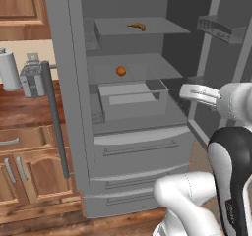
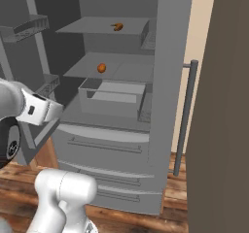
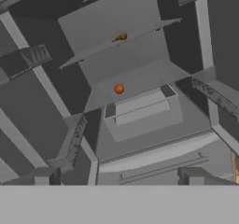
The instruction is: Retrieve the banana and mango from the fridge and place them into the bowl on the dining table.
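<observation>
Fridge (image 1: pixel 138 146) is seen with both doors swung open, three wide drawers shut below. Banana (image 1: pixel 137 26) is laid on the top shelf (image 1: pixel 142 28), toward the back. Mango (image 1: pixel 121 71) is set on the middle shelf (image 1: pixel 162 68), one level down, well apart from the banana. A grey open bin (image 1: pixel 133 100) is placed under the middle shelf, just below the mango. Wire door racks (image 1: pixel 221 29) are hung on the open doors at both sides. Gripper (image 3: pixel 119 178) is held out in front of the fridge, near bin height; fingers (image 3: pixel 46 176) are spread wide, nothing is held. Nothing is seen between gripper and fruit. A toaster (image 1: pixel 32 77) and a white cylinder (image 1: pixel 9 70) are stood on the wooden counter (image 1: pixel 24 109) left of the fridge, behind the long door handle (image 1: pixel 55 119).
</observation>
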You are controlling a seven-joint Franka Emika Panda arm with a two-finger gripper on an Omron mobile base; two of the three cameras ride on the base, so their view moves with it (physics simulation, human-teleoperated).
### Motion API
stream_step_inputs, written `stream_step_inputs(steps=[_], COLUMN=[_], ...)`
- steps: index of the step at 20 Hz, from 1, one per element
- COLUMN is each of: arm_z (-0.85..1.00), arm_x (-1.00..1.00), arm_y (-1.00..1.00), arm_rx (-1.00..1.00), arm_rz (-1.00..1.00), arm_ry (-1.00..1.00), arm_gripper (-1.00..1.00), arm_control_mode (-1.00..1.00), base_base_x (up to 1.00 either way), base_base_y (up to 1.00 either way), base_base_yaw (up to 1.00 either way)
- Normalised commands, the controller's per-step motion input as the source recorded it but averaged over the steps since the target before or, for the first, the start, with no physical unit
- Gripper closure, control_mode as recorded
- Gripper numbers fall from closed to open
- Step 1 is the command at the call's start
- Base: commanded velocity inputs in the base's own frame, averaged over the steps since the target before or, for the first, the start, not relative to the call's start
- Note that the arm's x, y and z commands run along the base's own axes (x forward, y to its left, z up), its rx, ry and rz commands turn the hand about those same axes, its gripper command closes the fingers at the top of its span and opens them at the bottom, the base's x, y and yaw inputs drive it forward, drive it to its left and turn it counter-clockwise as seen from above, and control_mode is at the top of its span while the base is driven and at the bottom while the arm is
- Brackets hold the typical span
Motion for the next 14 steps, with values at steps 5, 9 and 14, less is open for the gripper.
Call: stream_step_inputs(steps=[5, 9, 14], arm_z=[0.24, 0.18, 0.04], arm_x=[-0.03, 0.0, 0.0], arm_y=[-0.1, 0.0, 0.0], arm_rx=[0.19, 0.0, 0.0], arm_rz=[0.17, 0.04, 0.0], arm_ry=[0.0, 0.01, 0.01], arm_gripper=[-1.0, -1.0, -1.0], arm_control_mode=[-1.0, -1.0, -1.0], base_base_x=[0.0, 0.0, 0.0], base_base_y=[0.0, 0.0, 0.0], base_base_yaw=[0.0, 0.0, 0.0])
